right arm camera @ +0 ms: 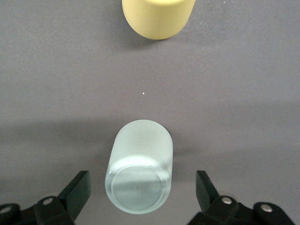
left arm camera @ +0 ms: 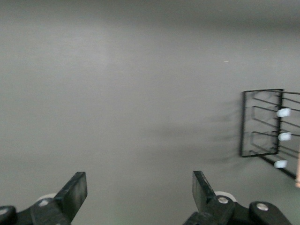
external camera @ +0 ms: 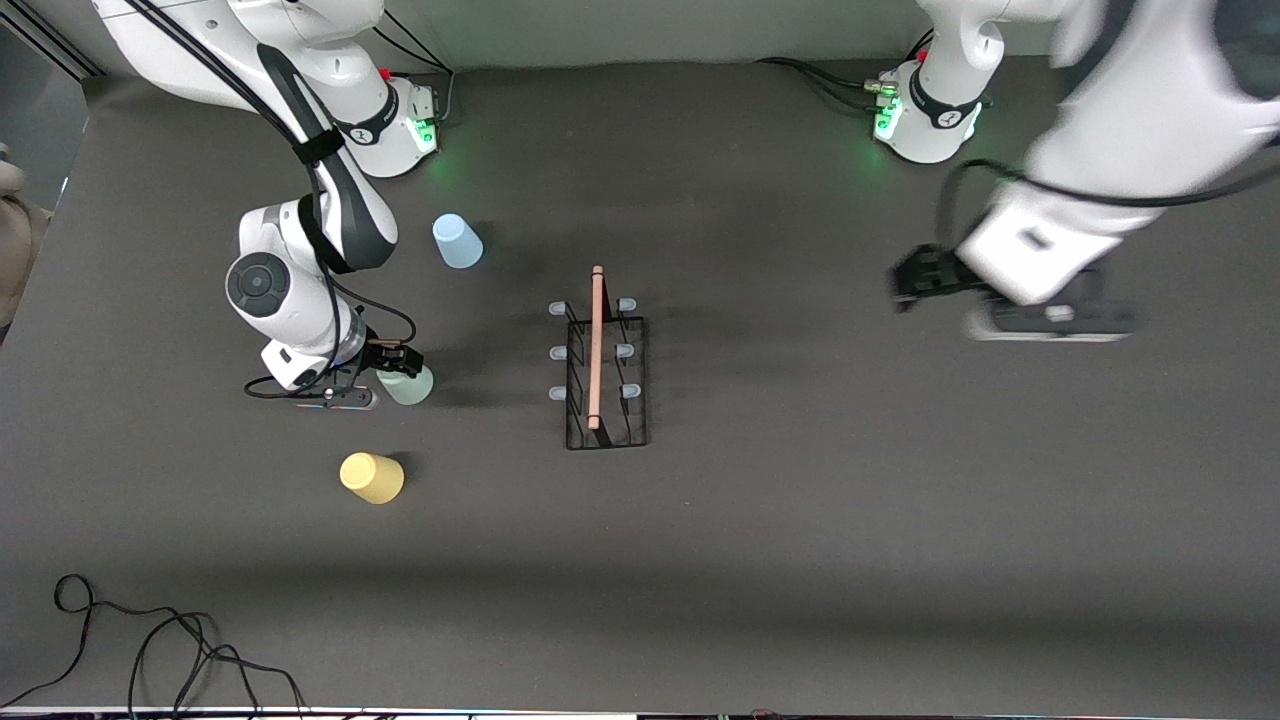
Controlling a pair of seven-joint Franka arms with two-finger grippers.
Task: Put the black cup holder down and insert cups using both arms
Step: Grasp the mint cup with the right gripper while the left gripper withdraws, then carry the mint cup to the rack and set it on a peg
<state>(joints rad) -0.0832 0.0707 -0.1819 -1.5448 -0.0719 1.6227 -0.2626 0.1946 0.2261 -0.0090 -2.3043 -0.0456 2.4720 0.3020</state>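
Nearest the front camera, yellow cup (external camera: pixel 372 477) upside down on the table, then pale green cup (external camera: pixel 408 384) with the right gripper (external camera: pixel 392 362) low over it, fingers spread wide to either side and touching nothing. At mid-table, black cup holder (external camera: pixel 606 368) standing upright with all pegs bare, so holder seemingly placed and first cup pick in hand; next, lowering and closing squarely on the green cup, probably inverted too. Farther up, light blue cup (external camera: pixel 457 241) toward the right arm's end, and left gripper (external camera: pixel 915 283) over bare table toward the left arm's end, opened and empty.
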